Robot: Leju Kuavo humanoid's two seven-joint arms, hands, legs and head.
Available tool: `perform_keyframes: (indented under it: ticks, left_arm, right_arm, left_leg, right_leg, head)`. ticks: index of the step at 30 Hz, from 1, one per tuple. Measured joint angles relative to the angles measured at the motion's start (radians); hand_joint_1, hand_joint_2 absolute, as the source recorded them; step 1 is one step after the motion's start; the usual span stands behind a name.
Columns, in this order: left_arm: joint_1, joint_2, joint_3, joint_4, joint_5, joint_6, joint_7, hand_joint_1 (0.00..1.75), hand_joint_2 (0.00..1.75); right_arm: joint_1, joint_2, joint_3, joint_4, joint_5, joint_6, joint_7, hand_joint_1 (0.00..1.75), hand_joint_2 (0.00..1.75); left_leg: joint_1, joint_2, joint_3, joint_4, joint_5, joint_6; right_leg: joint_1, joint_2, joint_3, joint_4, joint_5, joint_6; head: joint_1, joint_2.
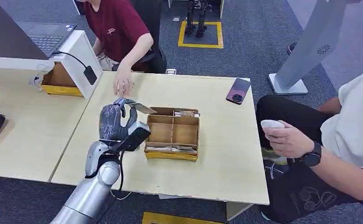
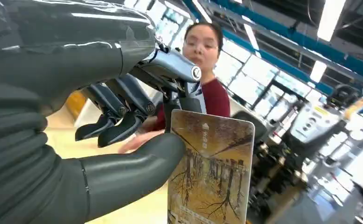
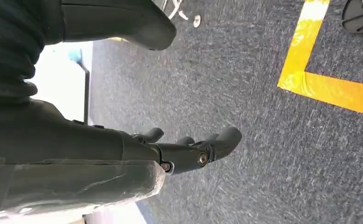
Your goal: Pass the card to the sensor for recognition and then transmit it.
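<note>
Pale table (image 1: 226,154) with a divided box (image 1: 172,133) mid-surface: left hand (image 1: 116,122) raised beside the box's far left corner, pinching the card (image 2: 211,170) thumb-to-finger, likely bound for the seated person's hand at the far side; right hand (image 3: 189,151) hangs, fingers loose, empty.
</note>
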Motion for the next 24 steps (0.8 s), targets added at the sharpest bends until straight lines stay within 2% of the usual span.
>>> perform_keyframes:
  ticks: [3, 5, 10, 15, 22, 23, 24]
  left_arm:
    - [-0.103, 0.001, 0.027, 0.12, -0.048, 0.063, 0.033, 1.75, 1.75]
    - [-0.182, 0.008, 0.061, 0.24, -0.073, 0.097, 0.062, 1.75, 1.75]
    - [-0.326, 0.028, 0.161, 0.465, -0.114, 0.114, 0.077, 1.75, 1.75]
    - [-0.356, 0.034, 0.278, 0.557, -0.121, 0.114, 0.038, 1.75, 1.75]
    - [-0.355, 0.032, 0.335, 0.601, -0.144, 0.114, 0.02, 1.75, 1.75]
    - [-0.355, 0.032, 0.344, 0.603, -0.148, 0.114, 0.018, 1.38, 1.75]
    - [-0.355, 0.032, 0.349, 0.605, -0.151, 0.114, 0.015, 0.65, 1.75]
  right_arm:
    - [-0.001, 0.0, 0.012, 0.0, 0.015, 0.004, -0.002, 0.0, 1.75]
    - [-0.002, 0.0, 0.021, 0.0, 0.027, 0.01, -0.007, 0.0, 1.75]
    - [-0.003, -0.001, 0.041, 0.0, 0.036, 0.012, -0.007, 0.0, 1.75]
    - [-0.004, -0.001, 0.043, 0.0, 0.037, 0.012, -0.007, 0.0, 1.75]
    - [-0.005, -0.002, 0.045, 0.0, 0.037, 0.012, -0.005, 0.0, 1.75]
    - [-0.005, -0.002, 0.045, 0.0, 0.037, 0.012, -0.005, 0.0, 1.75]
    - [-0.005, -0.002, 0.045, 0.0, 0.037, 0.012, -0.005, 0.0, 1.75]
  left_leg:
    - [0.0, 0.0, 0.0, 0.0, 0.001, 0.0]
    - [0.0, 0.0, 0.0, 0.0, 0.002, -0.002]
    - [0.001, 0.0, 0.0, 0.0, 0.003, -0.003]
    - [0.001, 0.0, 0.0, 0.0, 0.003, -0.003]
    - [0.0, 0.0, -0.001, 0.0, 0.003, -0.003]
    - [0.0, 0.0, -0.001, 0.0, 0.003, -0.003]
    - [0.0, 0.0, -0.001, 0.0, 0.003, -0.003]
  right_leg:
    - [0.0, 0.0, 0.0, 0.0, 0.001, 0.0]
    - [0.0, 0.0, 0.0, 0.001, 0.002, -0.001]
    - [0.0, 0.001, -0.001, 0.002, 0.003, -0.002]
    - [0.0, 0.001, -0.002, 0.002, 0.003, -0.002]
    - [0.0, 0.001, -0.002, 0.002, 0.003, -0.002]
    - [0.0, 0.001, -0.002, 0.002, 0.003, -0.002]
    - [0.0, 0.001, -0.002, 0.002, 0.003, -0.002]
  head:
    - [0.0, 0.0]
    - [0.0, 0.0]
    - [0.0, 0.0]
    - [0.0, 0.0]
    - [0.0, 0.0]
    - [0.0, 0.0]
    - [0.0, 0.0]
